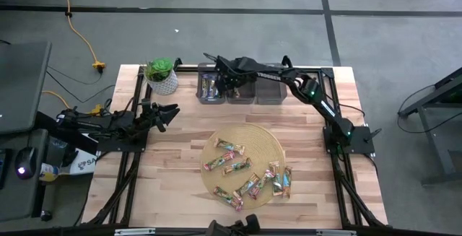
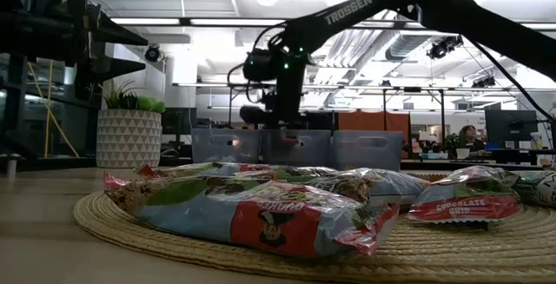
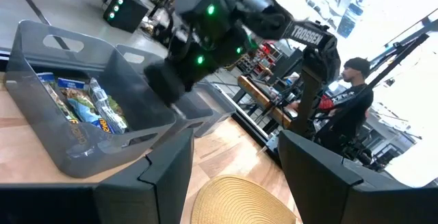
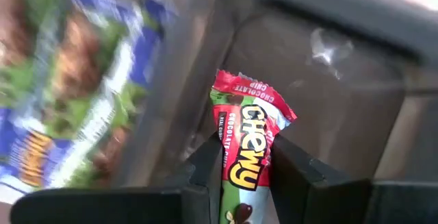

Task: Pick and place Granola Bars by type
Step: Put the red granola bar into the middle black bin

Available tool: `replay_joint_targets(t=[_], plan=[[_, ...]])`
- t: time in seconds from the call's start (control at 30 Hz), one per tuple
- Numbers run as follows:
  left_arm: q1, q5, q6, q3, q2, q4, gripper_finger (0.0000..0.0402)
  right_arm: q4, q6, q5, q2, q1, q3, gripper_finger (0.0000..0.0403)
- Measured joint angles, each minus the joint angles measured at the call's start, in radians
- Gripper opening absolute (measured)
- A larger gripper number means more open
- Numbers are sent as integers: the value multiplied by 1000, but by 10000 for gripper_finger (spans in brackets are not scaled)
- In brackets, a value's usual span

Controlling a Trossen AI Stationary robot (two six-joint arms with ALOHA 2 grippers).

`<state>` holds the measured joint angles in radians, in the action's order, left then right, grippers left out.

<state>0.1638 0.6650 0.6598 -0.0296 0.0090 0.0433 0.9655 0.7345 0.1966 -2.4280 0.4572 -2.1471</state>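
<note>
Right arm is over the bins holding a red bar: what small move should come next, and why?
Probably lower a little and open the jaws. The right gripper grips a red chocolate-chip bar over the empty middle bin, while the blue bars lie in the neighbouring bin. The left gripper waits aside.

**Bins at the top, mat below**

Three bins (image 1: pixel 238 90) stood side by side at the table's (image 1: pixel 180 156) top centre, with bars in the leftmost. A potted plant (image 1: pixel 162 74) sat to their left. The woven mat (image 1: pixel 268 143) lay lower centre, granola bars (image 1: pixel 242 171) scattered on it. The right gripper (image 1: pixel 232 84), holding a bar (image 4: pixel 248 148), hung over the middle bin; the left gripper (image 1: pixel 167 113) waited at centre left.
</note>
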Motion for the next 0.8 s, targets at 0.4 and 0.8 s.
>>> replay_joint_targets(t=[0.4,0.8], plan=[[0,0,0,0,0,0,211,-72,-27,-36,1,0,46,85],[0,0,0,0,0,0,211,-69,-64,-54,7,0,46,192]])
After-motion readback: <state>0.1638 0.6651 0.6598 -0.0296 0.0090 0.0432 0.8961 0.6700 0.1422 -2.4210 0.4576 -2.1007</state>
